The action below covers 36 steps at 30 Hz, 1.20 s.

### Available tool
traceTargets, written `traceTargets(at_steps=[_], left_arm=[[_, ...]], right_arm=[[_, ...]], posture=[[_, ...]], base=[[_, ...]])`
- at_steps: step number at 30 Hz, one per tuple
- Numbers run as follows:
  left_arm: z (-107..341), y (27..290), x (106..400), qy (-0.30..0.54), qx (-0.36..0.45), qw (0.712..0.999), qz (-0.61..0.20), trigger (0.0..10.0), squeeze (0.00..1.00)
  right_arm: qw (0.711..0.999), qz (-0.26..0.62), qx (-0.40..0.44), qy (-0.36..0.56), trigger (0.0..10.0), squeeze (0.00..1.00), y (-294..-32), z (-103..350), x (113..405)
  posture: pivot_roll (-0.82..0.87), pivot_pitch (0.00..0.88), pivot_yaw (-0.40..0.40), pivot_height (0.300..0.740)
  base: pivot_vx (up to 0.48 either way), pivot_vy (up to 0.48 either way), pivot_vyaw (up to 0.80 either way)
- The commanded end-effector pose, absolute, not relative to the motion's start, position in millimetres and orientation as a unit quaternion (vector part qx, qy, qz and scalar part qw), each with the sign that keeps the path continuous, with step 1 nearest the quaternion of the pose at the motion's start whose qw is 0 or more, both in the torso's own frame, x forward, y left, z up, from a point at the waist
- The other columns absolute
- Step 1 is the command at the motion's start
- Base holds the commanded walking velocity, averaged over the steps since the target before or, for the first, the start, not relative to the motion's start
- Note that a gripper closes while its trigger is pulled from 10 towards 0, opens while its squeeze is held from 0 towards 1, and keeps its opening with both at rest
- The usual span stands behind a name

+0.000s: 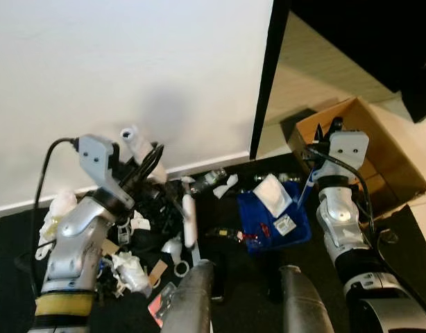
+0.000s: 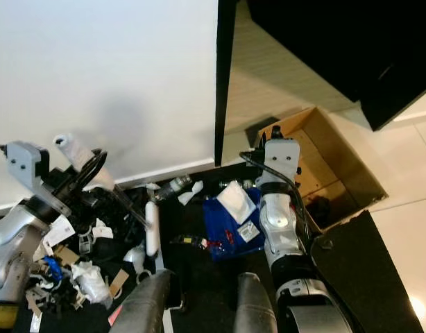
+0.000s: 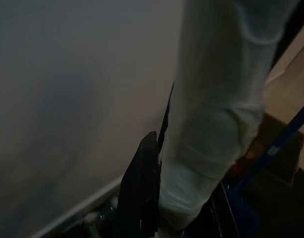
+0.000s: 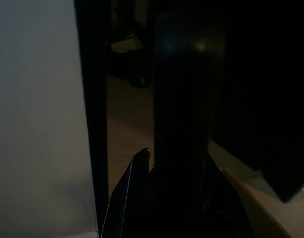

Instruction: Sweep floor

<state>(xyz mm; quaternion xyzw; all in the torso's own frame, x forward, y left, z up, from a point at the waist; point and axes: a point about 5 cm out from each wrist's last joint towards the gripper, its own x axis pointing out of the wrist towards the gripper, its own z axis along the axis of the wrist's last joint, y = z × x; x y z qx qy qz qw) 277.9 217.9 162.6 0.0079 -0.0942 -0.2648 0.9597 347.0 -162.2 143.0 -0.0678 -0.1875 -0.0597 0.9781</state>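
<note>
Sweeping looks partway done. At the dark floor mat's (image 1: 254, 291) left edge, litter of white paper scraps and cardboard bits (image 1: 133, 267) is not yet collected. Left gripper (image 1: 149, 158) is clamped on a white wrapped broom handle (image 1: 135, 142), above the pile near the wall. Mid-mat, blue plastic dustpan (image 1: 275, 216) already holds some white paper. Right gripper (image 1: 334, 128) grasps dustpan's dark handle, by an open brown cardboard box (image 1: 379, 156) off the mat's right edge.
</note>
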Motion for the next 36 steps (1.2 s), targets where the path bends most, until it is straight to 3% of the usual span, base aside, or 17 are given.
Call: traceTargets(at_steps=[1, 11, 15, 19, 27, 36], left_arm=[[152.6, 219.1, 272.9, -0.084, 0.014, 0.964, -0.253, 10.0, 0.00], [117.1, 211.1, 284.5, -0.071, 0.012, 0.982, -0.175, 10.0, 0.00], [102.0, 202.6, 290.5, -0.047, -0.064, 0.985, -0.151, 10.0, 0.00], [89.0, 187.2, 294.0, -0.016, -0.202, 0.966, -0.158, 10.0, 0.00], [111.6, 163.4, 308.1, -0.065, -0.275, 0.942, -0.183, 10.0, 0.00], [133.7, 159.6, 317.5, -0.106, -0.303, 0.927, -0.191, 10.0, 0.00]], right_arm=[[0.986, -0.047, -0.062, -0.147, 10.0, 0.00, -155.2, 121.2, 341.1], [0.986, -0.032, -0.068, -0.150, 10.0, 0.00, -153.5, 123.0, 340.8], [0.985, -0.025, -0.070, -0.153, 10.0, 0.00, -152.7, 124.4, 340.0], [0.985, -0.023, -0.071, -0.156, 10.0, 0.00, -152.6, 126.5, 340.0], [0.985, -0.023, -0.070, -0.158, 10.0, 0.00, -152.7, 127.2, 340.0], [0.985, -0.023, -0.067, -0.158, 10.0, 0.00, -151.2, 128.4, 341.1]], posture=[[0.21, 0.345, 0.091, 0.740], [0.17, 0.380, 0.064, 0.740], [0.14, 0.404, 0.055, 0.740], [0.12, 0.414, 0.053, 0.740], [0.12, 0.413, 0.057, 0.740], [0.14, 0.403, 0.058, 0.740]], base=[[0.000, 0.000, 0.00], [0.000, 0.000, 0.00], [0.000, 0.000, 0.00], [0.000, 0.000, 0.00], [0.000, 0.000, 0.00], [0.000, 0.000, 0.00]])
